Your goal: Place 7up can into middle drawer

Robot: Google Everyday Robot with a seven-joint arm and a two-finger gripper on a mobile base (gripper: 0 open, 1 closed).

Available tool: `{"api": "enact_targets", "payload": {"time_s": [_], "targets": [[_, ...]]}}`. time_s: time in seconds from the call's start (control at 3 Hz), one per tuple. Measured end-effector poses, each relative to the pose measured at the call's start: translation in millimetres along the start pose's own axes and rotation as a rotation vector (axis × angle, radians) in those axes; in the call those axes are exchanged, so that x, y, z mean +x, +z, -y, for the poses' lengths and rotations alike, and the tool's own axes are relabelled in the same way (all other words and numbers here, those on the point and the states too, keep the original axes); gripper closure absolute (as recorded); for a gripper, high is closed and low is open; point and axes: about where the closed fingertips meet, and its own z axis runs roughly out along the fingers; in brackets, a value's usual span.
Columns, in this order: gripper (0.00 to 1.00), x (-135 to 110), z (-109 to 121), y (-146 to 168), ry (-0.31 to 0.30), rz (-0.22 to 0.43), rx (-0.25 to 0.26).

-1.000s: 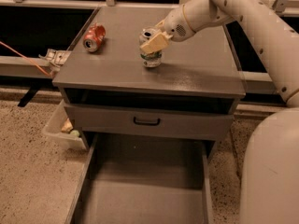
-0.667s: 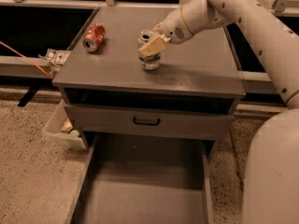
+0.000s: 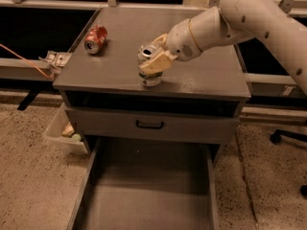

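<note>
While clenched on the 7up can (image 3: 151, 78), end effector (image 3: 153, 61) has drawn it nearer the front edge of the cabinet (image 3: 206, 78).

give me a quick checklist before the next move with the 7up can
1. Gripper on the can: ok, its fingers are shut on it, one in front and one behind.
2. Can lifted off the cabinet top: not ok, its base looks to rest on the top.
3. Drawer open: ok, it is pulled out below the top's front edge.
4. Red can out of the way: ok, it lies apart, toward the top's far corner.
5. Grip firm enough to carry: cannot tell.
</note>
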Motion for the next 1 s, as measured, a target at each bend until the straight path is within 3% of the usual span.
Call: {"api": "enact_targets", "payload": {"time_s": [0.33, 0.67, 1.0], "targets": [[1.0, 9, -46, 4, -0.016, -0.01, -0.047], [1.0, 9, -55, 6, -0.024, -0.008, -0.057], [1.0, -1, -83, -1, -0.06, 0.01, -0.052]]}}
